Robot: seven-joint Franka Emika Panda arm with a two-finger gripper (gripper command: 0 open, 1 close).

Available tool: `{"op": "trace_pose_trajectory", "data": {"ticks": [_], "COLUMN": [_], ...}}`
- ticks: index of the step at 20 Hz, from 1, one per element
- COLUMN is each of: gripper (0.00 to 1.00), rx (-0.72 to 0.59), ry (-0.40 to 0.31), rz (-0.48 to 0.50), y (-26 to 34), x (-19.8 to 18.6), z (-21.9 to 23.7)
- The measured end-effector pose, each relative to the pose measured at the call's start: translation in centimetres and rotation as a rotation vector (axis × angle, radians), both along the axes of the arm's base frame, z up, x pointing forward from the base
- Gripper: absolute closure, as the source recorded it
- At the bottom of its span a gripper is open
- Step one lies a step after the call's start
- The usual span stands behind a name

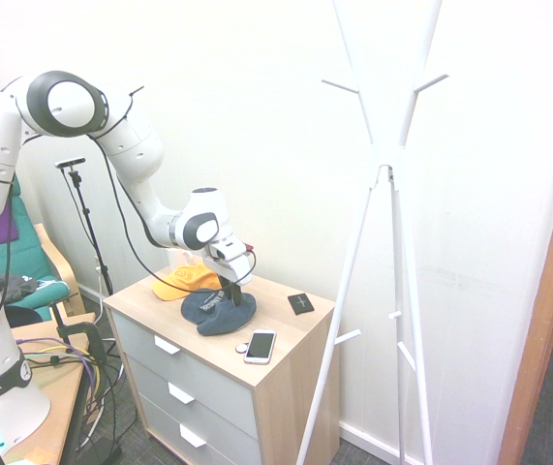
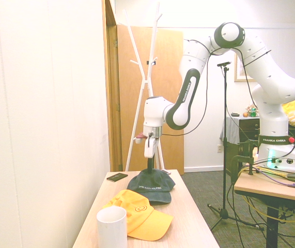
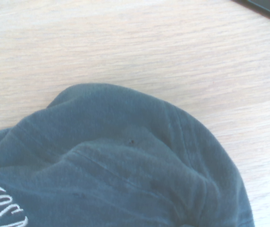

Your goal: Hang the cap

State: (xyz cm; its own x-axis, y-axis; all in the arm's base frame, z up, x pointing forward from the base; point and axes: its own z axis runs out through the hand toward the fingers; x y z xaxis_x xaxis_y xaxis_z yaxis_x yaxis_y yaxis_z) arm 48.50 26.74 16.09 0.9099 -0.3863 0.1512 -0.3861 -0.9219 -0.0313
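You are watching the gripper [image 1: 238, 294] pressing down on the navy cap [image 1: 216, 312], which is lying on the dresser [image 1: 286, 344] beside the orange cap [image 1: 185, 282]; I cannot tell its finger spacing. Pinching only loose fabric, it is risking a slip before the coat stand [image 1: 384, 174].
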Motion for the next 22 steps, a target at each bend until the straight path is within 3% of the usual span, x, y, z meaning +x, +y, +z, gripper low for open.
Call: {"op": "trace_pose_trajectory", "data": {"ticks": [12, 16, 22], "gripper": [1.00, 1.00, 1.00], "rx": [-0.009, -0.089, -0.275], "ry": [-0.032, -0.132, -0.284], "rz": [0.012, 0.109, 0.195], "y": [-0.3, 0.5, 1.5], "x": [0.5, 0.1, -2.4], "z": [1.2, 5.7, 16.2]}}
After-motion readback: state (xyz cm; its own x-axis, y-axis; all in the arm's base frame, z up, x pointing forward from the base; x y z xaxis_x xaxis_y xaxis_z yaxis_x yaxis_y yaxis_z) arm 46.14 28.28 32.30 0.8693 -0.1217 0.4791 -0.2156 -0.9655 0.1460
